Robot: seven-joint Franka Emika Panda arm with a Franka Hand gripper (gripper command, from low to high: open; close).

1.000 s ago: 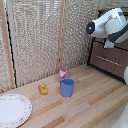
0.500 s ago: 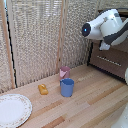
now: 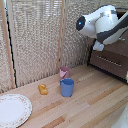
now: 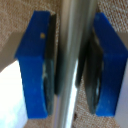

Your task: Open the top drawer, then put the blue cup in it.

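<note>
Between the gripper's (image 4: 73, 65) pads — the silver bar handle (image 4: 73, 30).

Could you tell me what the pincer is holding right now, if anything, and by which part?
The pincer is closed on the silver bar handle of the top drawer, partway along the bar.

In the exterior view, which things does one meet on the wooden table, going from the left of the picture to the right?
White plate → small orange object → blue cup, with the pink cup just behind it → dark-brown cabinet at the exterior view's right.
</note>
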